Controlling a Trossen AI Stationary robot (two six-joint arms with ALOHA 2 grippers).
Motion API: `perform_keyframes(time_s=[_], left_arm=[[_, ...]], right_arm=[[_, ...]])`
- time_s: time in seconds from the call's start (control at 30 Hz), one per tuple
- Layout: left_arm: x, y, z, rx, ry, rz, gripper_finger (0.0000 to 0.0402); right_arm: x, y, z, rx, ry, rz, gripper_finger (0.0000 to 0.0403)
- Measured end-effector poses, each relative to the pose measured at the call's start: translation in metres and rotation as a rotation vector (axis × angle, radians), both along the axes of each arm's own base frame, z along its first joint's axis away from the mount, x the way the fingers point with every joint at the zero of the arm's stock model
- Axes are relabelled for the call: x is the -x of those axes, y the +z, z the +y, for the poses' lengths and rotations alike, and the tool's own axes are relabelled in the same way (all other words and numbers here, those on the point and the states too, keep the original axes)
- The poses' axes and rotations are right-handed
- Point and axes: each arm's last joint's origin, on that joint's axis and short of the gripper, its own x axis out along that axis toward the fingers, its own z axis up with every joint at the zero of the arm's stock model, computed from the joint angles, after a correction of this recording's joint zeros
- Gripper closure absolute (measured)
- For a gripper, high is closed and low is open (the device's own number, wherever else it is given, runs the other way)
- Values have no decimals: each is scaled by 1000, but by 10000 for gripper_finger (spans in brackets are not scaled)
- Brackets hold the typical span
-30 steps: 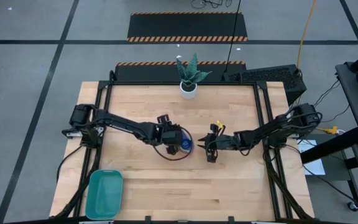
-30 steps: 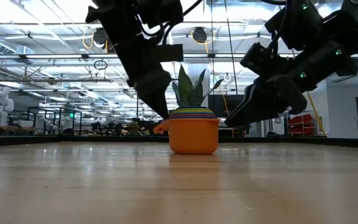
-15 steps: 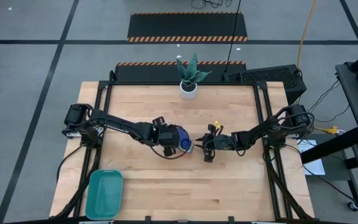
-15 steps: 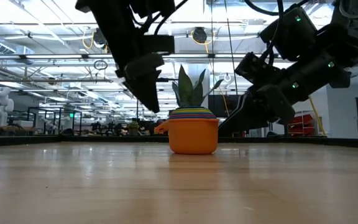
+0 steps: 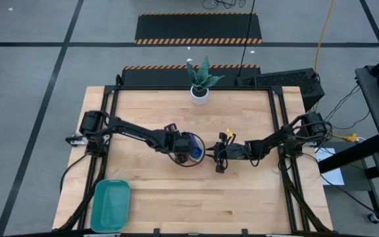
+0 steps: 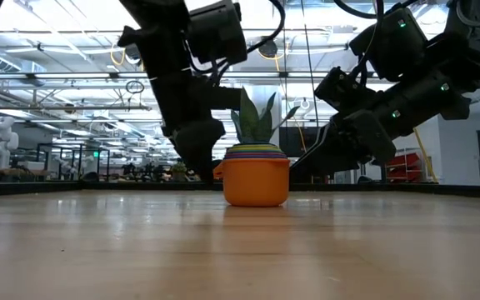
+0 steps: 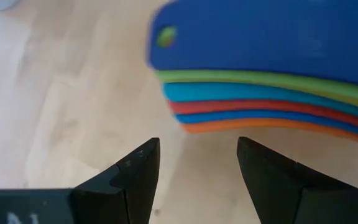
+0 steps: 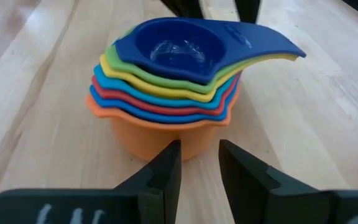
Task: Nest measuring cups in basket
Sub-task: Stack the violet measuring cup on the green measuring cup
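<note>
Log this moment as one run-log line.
cups: nested stack, mid-table | basket: near left corner, no cups inside | left tool: open at handles | right tool: open, beside stack

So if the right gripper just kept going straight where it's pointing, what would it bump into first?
Most likely the stack of nested plastic measuring cups, probably the orange bottom cup's wall, which sits dead ahead of the right gripper. Nothing seems to lie between them.

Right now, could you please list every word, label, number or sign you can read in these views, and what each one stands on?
None can be read in full.
Left tool: pale marks at the edge of its body, cut off, unreadable.
Right tool: pale marks on its body, cut off and blurred.
Top navy cup's handle in the measuring cups: faint embossing, too blurred.
Floor: hazard stripes, no text.
</note>
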Motion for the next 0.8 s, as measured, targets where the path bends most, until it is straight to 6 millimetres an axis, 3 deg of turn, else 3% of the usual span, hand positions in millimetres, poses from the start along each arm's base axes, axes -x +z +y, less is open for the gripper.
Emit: perform_keyframes(time_s=[0.37, 0.8], left_arm=[[-20, 6, 16, 8, -69, -173, 183], [-23, 7, 21, -2, -98, -180, 183]], right_arm=[[0, 0, 2, -53, 48, 1, 300], [5, -8, 1, -20, 64, 102, 300]])
